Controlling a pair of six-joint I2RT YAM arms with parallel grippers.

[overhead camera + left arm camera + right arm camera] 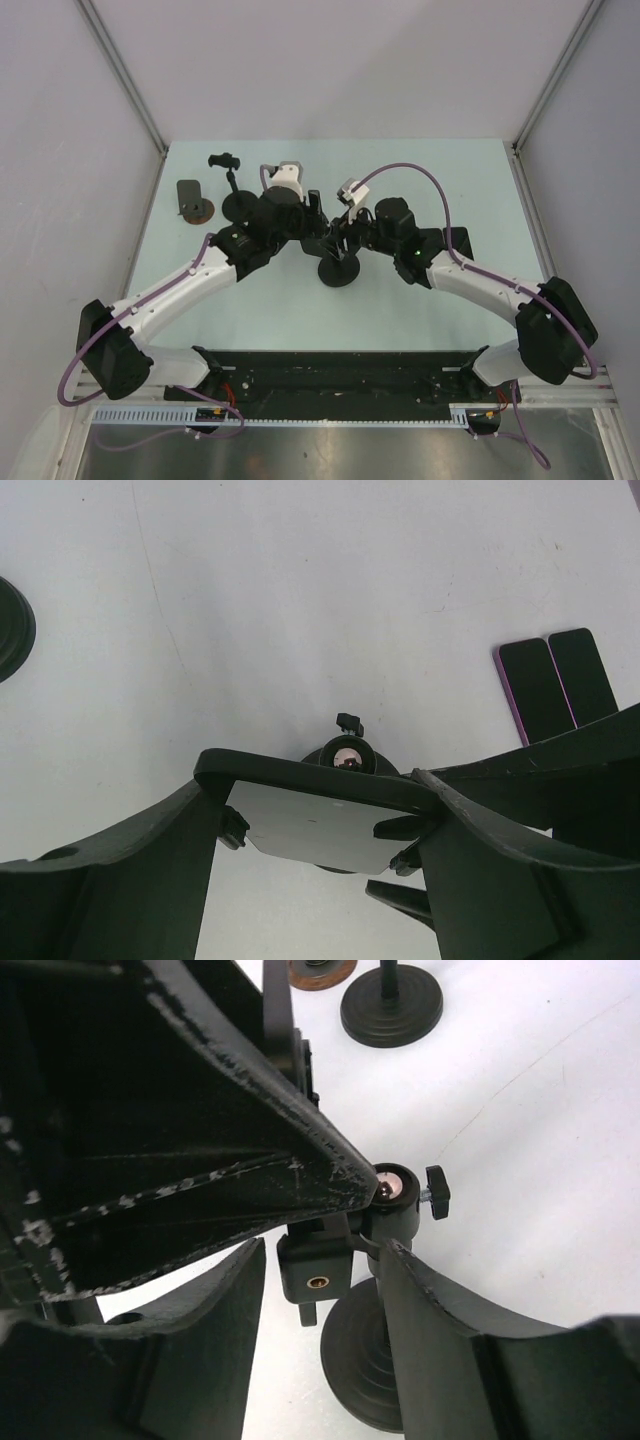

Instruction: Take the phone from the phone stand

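Phone (320, 825) lies between fingers of my left hand (315, 777), clamped on it; right hand (325, 1255), fingers apart, straddles the phone stand (400, 1220).

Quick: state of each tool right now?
Left tool: closed on the phone by its edges.
Right tool: open, straddling the phone stand at its neck, not clamped.

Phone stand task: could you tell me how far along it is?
Done: both arms are at the round black phone stand. In hand: the left gripper holds its jaws against the flat black phone; the right gripper has open jaws flanking the stand's neck. Left: freeing the still clamped phone.
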